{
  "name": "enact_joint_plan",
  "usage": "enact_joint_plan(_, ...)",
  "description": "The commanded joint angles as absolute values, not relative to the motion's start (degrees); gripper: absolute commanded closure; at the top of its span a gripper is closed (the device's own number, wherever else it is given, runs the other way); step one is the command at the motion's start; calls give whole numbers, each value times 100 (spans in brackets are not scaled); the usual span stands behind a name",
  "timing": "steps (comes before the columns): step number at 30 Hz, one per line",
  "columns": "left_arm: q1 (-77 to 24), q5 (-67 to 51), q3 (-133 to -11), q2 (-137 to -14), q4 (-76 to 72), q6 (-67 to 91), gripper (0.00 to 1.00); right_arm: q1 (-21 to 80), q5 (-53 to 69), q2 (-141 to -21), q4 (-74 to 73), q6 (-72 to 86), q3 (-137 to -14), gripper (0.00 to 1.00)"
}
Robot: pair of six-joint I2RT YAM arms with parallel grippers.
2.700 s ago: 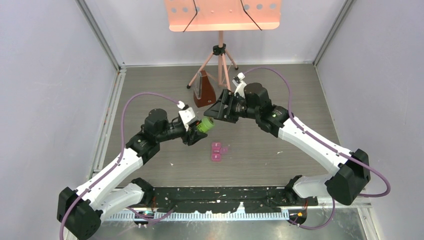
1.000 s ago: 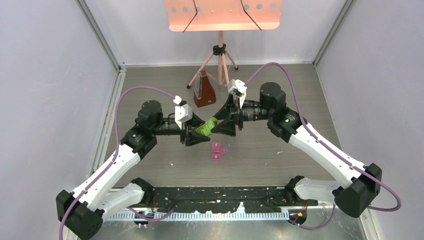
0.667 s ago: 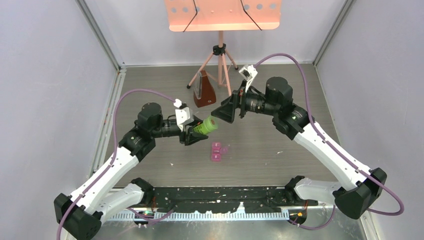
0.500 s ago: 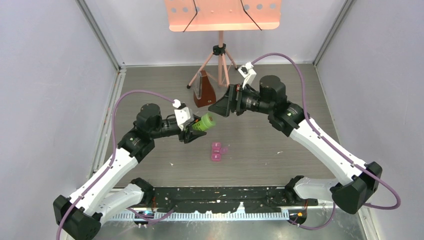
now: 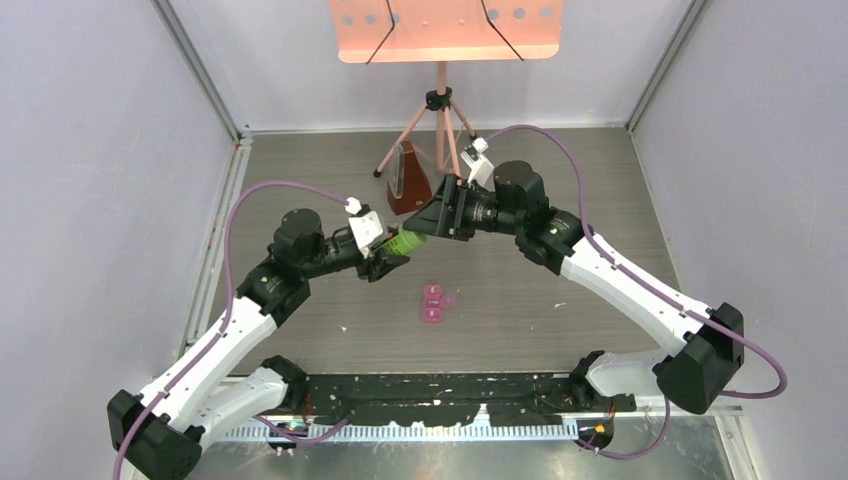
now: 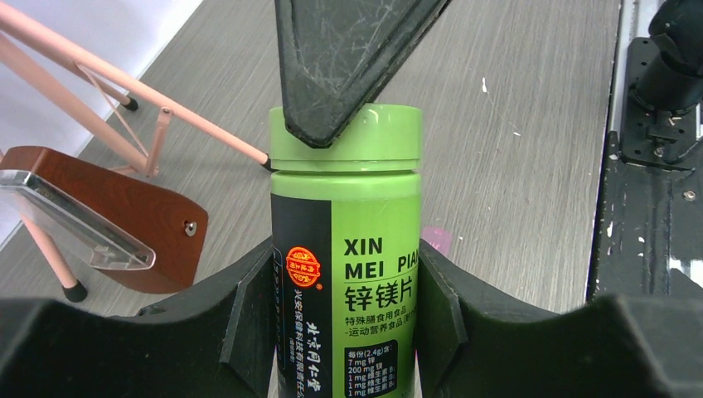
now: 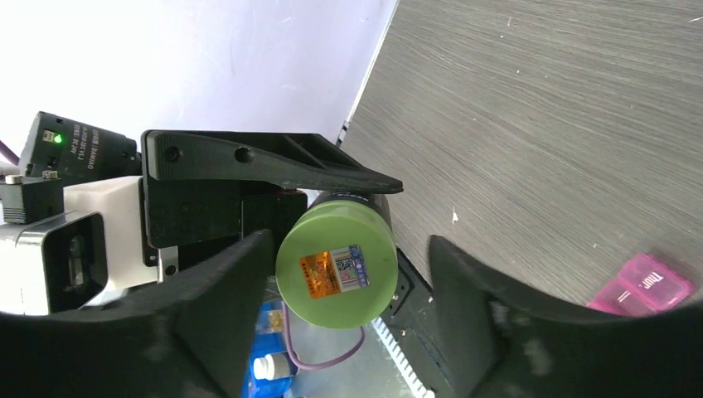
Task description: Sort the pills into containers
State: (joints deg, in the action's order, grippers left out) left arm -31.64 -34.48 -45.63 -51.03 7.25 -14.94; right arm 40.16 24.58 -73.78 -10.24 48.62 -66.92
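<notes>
Left claw [image 6: 344, 286] clamps the green bottle [image 6: 365, 240] at frame centre. Right claw [image 7: 352, 286] stands released astride the cap [image 7: 336, 267]; advise centring squarely, then clenching before twisting.

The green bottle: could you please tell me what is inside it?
Nothing inside shows. Its green cap is on and the green bottle is opaque, so its contents are hidden. The left pincer grips its body; the right pincer straddles the cap, open.
</notes>
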Motion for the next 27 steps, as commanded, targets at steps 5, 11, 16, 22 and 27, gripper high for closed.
enact_joint_plan(5,-3182,-3210,-4395,-4911,163,-1253,100,4051,2885,-7426,-423,5137,-6552,38)
enact_joint_plan(11,-3182,-3047,-4290,-4845,46,-1053,100,4048,3492,-7536,-172,4283,-6595,38)
enact_joint_plan(16,-3182,-2971,-4161,-4832,31,-968,100,4013,3671,-7696,-79,3469,-6541,56)
enact_joint_plan(22,-3182,-3472,-4077,-4762,108,-966,100,3906,4533,-7689,437,2005,-6333,59)
enact_joint_plan(27,-3182,-4029,-4023,-4671,105,-855,100,3853,5689,-7544,905,584,-6156,58)
